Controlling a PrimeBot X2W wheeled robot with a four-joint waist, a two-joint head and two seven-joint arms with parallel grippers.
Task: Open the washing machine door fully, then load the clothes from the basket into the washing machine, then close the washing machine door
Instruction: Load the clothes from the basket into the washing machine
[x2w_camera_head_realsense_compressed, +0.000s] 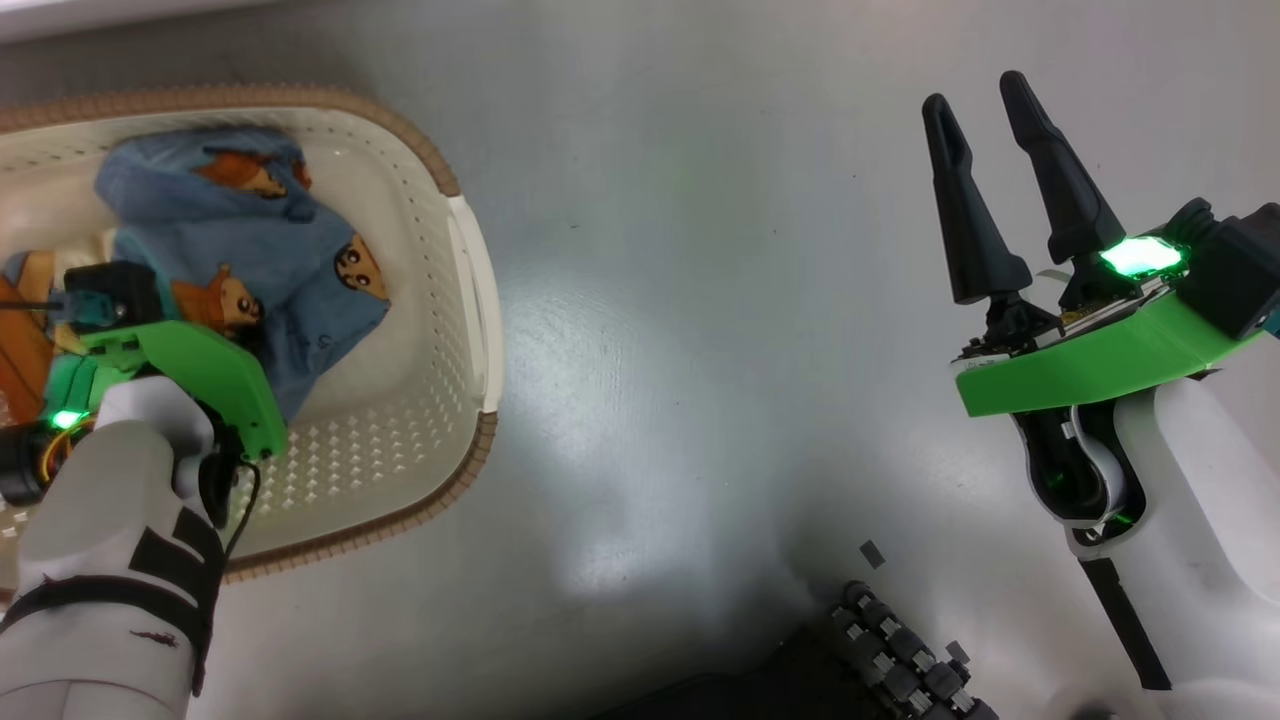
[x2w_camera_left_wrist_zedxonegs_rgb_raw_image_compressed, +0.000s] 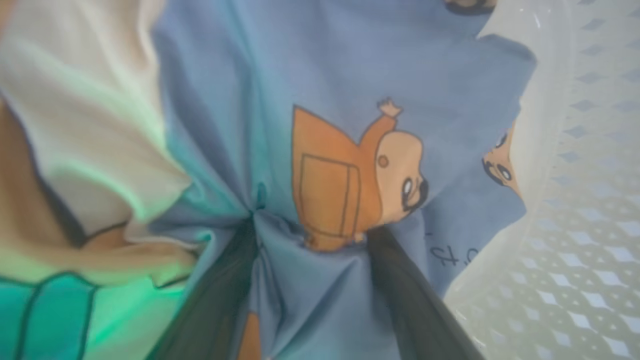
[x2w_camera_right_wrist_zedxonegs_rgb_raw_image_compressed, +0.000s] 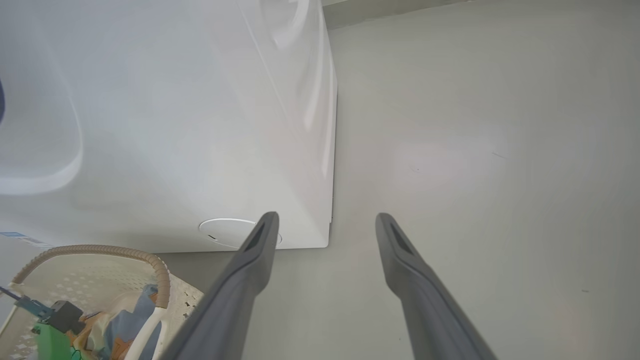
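Left gripper (x2w_camera_left_wrist_zedxonegs_rgb_raw_image_compressed: 312, 227), jaws spread, straddles a fold of bear-print clothes (x2w_camera_left_wrist_zedxonegs_rgb_raw_image_compressed: 350, 75) in basket (x2w_camera_left_wrist_zedxonegs_rgb_raw_image_compressed: 575, 200); should sink deeper & clamp firm before lifting.

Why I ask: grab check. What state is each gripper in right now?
Left gripper: jaws open, pressed into the clothes, not closed on them.
Right gripper: jaws open, holding nothing.
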